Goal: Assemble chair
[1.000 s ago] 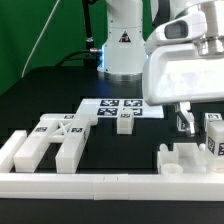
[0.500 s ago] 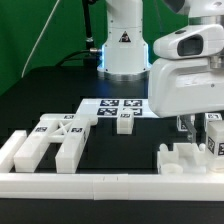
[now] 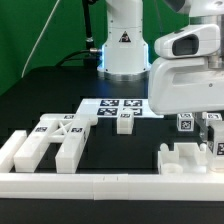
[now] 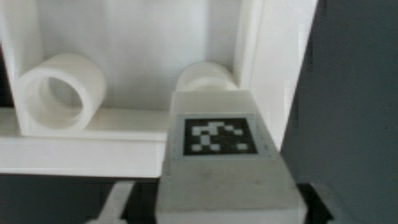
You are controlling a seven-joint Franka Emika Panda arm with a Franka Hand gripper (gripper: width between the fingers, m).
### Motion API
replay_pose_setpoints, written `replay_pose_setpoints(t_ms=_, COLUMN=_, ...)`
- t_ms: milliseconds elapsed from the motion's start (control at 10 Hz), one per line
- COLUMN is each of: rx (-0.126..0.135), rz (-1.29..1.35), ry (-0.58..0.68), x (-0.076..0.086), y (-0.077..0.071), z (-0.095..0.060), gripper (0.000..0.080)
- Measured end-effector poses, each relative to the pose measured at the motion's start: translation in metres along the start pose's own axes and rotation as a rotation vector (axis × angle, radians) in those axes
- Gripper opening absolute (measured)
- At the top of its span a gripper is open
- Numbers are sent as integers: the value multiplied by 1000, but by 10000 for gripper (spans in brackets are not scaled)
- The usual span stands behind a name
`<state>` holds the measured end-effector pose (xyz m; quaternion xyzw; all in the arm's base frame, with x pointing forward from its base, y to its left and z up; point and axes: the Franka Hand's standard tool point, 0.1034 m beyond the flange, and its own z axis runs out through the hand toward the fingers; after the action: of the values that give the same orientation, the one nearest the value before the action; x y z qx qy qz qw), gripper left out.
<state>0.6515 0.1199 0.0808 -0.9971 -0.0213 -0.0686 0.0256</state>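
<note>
Wrist view: pincer clamps tagged chair piece, dark table flanking its edge.

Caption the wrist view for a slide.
Gripper grips a tagged chair piece next to another chair part bearing a ring.

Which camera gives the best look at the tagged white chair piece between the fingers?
The wrist view: the tagged chair piece fills the foreground, its tag plain. The exterior view shows it only small, at that view's right, little more than its tagged face.
</note>
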Motion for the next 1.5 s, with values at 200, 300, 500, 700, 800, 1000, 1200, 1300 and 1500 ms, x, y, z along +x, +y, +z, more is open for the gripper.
replay_pose_setpoints(t_ms=200, rx=2, rz=187, ry=-1, x=0, y=1, z=0, gripper=284)
replay_pose_setpoints(t_ms=300, rx=-7, rz=390, ry=1, x=-1, y=3, z=1, gripper=284)
replay_pose_setpoints(t_ms=500, rx=-6, rz=658, ry=0, x=-1, y=6, z=1, gripper=284)
replay_pose_setpoints(t_ms=700, rx=-12, rz=946, ry=-7, x=-2, y=6, z=1, gripper=285)
replay_pose_setpoints(t_ms=800, rx=0, rz=1101, ry=-16, x=-3, y=7, z=1, gripper=285)
replay_pose_setpoints(t_ms=1000, rx=19, rz=1273, ry=-31, x=-4, y=9, z=1, gripper=285)
replay_pose_setpoints(t_ms=1200, rx=19, rz=1237, ry=-31, x=-4, y=9, z=2, gripper=393)
replay_pose_setpoints(t_ms=1300, rx=20, rz=1188, ry=-31, x=-4, y=8, z=2, gripper=528)
replay_pose_setpoints(t_ms=1500, rx=26, rz=869, ry=-22, x=-2, y=6, z=0, gripper=624)
